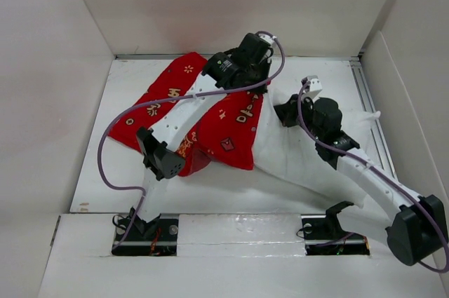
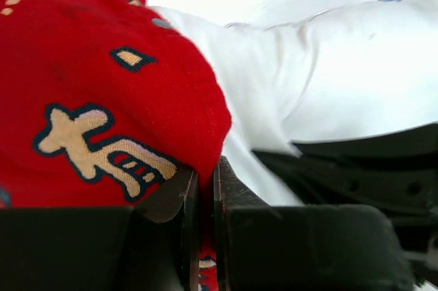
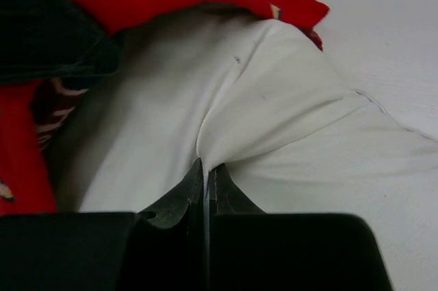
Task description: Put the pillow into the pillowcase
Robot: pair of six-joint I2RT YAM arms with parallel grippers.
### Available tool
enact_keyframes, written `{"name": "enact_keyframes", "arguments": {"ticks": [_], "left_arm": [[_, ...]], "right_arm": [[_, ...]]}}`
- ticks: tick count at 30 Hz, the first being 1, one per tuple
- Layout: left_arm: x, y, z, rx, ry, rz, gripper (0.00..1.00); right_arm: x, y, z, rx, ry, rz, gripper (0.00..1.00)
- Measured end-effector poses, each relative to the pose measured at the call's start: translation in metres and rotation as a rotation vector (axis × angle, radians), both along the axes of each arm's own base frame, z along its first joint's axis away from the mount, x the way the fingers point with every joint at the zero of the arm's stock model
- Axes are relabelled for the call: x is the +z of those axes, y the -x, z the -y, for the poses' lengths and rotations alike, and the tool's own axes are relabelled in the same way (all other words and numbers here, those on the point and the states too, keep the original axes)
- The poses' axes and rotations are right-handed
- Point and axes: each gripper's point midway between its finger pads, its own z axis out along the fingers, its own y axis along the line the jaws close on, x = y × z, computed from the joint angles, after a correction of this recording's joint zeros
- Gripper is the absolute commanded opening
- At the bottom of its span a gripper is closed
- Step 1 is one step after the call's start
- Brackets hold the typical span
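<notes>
Pillow half covered by the pillowcase, both my jaws pinching cloth.

The white pillow [image 1: 298,161] lies on the right half of the surface [image 1: 231,196]. Its left part is covered by the red pillowcase [image 1: 228,133], which spreads off to the left and far side. My left jaws are nearly together on the pillowcase's edge, red fabric squeezed between them beneath a gold character, with the pillow just beside. My right jaws are pressed tight on a fold of the pillow's white cloth, which rises in a ridge from the pinch.
</notes>
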Motion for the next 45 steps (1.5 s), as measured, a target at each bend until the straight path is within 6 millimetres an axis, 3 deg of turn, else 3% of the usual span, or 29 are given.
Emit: {"name": "enact_keyframes", "arguments": {"ticks": [4,7,11,14,18,20,22,23,26,30,32,35,38,40,45], "left_arm": [[0.031,0.002,0.009,-0.033,0.080,0.037,0.00],[0.043,0.004,0.016,-0.060,0.127,0.052,0.00],[0.028,0.005,0.026,-0.084,0.129,0.032,0.00],[0.004,0.010,0.037,-0.105,0.107,0.010,0.00],[-0.033,0.028,0.050,-0.125,0.064,-0.029,0.00],[-0.058,0.036,0.044,-0.100,0.017,-0.045,0.00],[-0.080,0.037,0.030,-0.051,-0.030,-0.072,0.00],[-0.088,0.032,0.022,-0.019,-0.037,-0.084,0.00],[-0.102,0.012,-0.009,0.085,-0.020,-0.111,0.00],[-0.103,-0.017,-0.036,0.195,0.049,-0.128,0.00],[-0.099,-0.024,-0.037,0.209,0.077,-0.124,0.00],[-0.090,-0.027,-0.033,0.199,0.102,-0.117,0.00],[-0.074,-0.035,-0.026,0.188,0.132,-0.101,0.00],[-0.066,-0.044,-0.023,0.189,0.150,-0.089,0.00],[-0.064,-0.059,-0.022,0.189,0.159,-0.096,0.00]], "right_arm": [[0.030,0.019,-0.020,0.089,-0.045,0.082,0.00],[0.054,0.027,-0.023,0.101,-0.082,0.145,0.00],[0.068,0.020,-0.019,0.006,-0.107,0.156,0.00],[0.050,0.002,-0.006,-0.179,-0.126,0.067,0.00],[-0.007,-0.009,0.014,-0.422,-0.134,-0.113,0.00],[-0.031,-0.011,0.014,-0.444,-0.127,-0.146,0.22],[-0.050,-0.008,0.008,-0.409,-0.121,-0.162,0.54],[-0.055,-0.004,0.003,-0.373,-0.117,-0.161,0.99],[-0.056,0.009,0.001,-0.300,-0.047,-0.127,0.99],[0.000,0.033,-0.005,-0.195,0.011,-0.029,0.99],[0.026,0.043,0.005,-0.189,0.053,-0.005,0.99],[0.048,0.055,0.014,-0.188,0.115,0.009,0.99],[0.035,0.065,0.015,-0.159,0.227,-0.052,0.99],[0.015,0.066,0.016,-0.148,0.324,-0.121,0.99],[-0.063,0.062,0.008,-0.077,0.564,-0.316,0.99]]}}
